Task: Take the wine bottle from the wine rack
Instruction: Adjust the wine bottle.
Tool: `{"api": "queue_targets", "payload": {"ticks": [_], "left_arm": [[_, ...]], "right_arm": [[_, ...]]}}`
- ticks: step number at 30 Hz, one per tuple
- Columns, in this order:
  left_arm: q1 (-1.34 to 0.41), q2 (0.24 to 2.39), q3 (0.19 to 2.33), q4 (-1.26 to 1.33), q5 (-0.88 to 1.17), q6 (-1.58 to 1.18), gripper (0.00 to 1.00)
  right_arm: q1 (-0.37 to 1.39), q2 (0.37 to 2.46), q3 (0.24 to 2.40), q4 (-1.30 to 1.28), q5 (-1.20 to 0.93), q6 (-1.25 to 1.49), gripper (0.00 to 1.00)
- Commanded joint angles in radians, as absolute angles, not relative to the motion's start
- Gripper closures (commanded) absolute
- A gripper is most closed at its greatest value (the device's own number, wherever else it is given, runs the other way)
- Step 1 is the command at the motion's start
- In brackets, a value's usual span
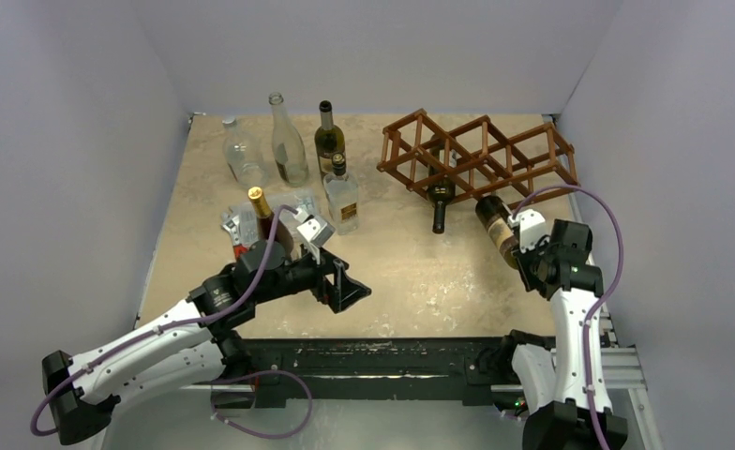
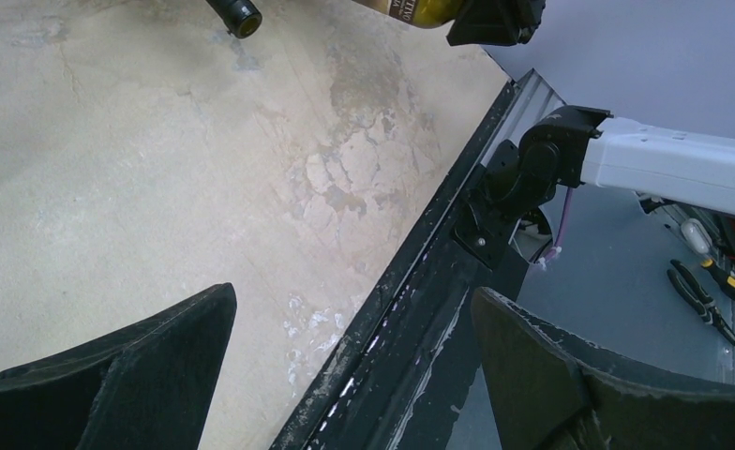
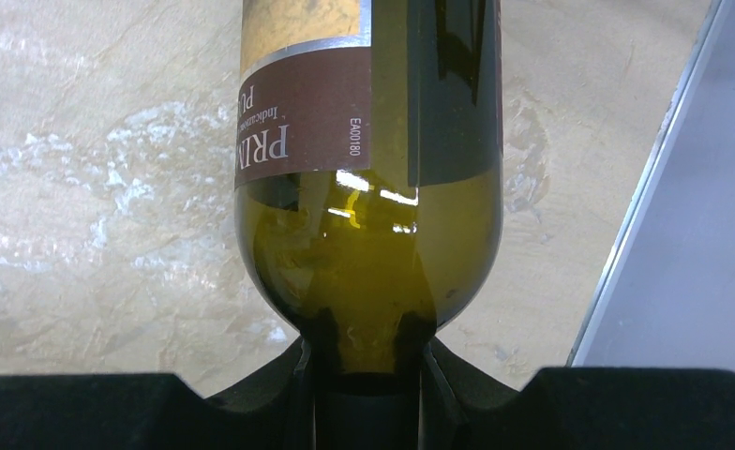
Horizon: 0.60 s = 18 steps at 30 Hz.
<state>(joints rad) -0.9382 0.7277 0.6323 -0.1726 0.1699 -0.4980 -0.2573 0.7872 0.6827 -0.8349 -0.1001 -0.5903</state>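
Note:
The reddish-brown wooden wine rack (image 1: 481, 150) stands at the back right of the table. My right gripper (image 1: 528, 258) is shut on the neck of a green wine bottle (image 1: 497, 225) with a brown and gold label, which lies tilted with its base by the rack's lower front edge. In the right wrist view the bottle (image 3: 368, 187) fills the middle, its neck pinched in the right gripper (image 3: 366, 361). A second dark bottle (image 1: 440, 202) sticks out of the rack, neck forward. My left gripper (image 1: 350, 286) hangs open over the table's near middle, and the left wrist view shows that gripper (image 2: 354, 328) empty.
Two clear bottles (image 1: 242, 150) (image 1: 289, 141), a dark green bottle (image 1: 328, 141) and a small clear one (image 1: 342, 197) stand at the back left. A gold-capped bottle (image 1: 265, 220) stands behind my left arm. A black rail (image 1: 373, 352) runs along the near edge. Walls close the sides.

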Motion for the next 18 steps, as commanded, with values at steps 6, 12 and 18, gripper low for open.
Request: {"api": "queue_targets", "payload": {"ticks": [6, 12, 18], "left_arm": [[-0.944, 0.743, 0.673, -0.129, 0.234, -0.456, 0.03], [-0.943, 0.77, 0.692, -0.11, 0.301, -0.445, 0.03], [-0.956, 0.797, 0.717, -0.103, 0.366, -0.403, 0.04]], "right_arm": [[-0.257, 0.743, 0.823, -0.937, -0.182, -0.779, 1.0], [-0.258, 0.773, 0.9, -1.072, -0.258, -0.929, 1.0], [-0.258, 0.823, 0.952, -1.188, -0.304, -1.094, 1.0]]}}
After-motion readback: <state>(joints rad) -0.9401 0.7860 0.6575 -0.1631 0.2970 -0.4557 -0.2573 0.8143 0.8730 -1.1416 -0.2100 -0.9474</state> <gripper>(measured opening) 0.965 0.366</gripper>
